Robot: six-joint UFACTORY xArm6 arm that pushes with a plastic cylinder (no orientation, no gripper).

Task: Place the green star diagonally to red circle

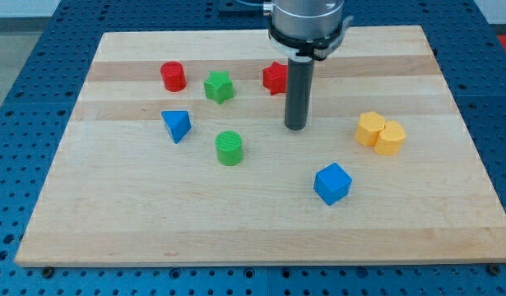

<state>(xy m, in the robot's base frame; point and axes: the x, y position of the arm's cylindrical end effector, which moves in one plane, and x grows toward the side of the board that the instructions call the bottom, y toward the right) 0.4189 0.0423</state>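
Green plastic star block (pixel 219 86) near the wooden board's (pixel 236 222) top, just right of the red plastic cylinder block (pixel 173 76), my tip (pixel 295 127) well to the star's right and lower, touching no block, red star block (pixel 275 78) behind the rod

Green star (pixel 219 86), red circle (pixel 173 76), pale wooden board (pixel 137 214).

Single fixed view, set above and in front of the bench (pixel 261 238), looking down at a slant toward its far edge. Distance moderate: the whole bench top fits in frame, blue pegboard (pixel 22 99) showing around it. My tip (pixel 295 127) stands slightly right of centre, its mount cut off at the view's top.
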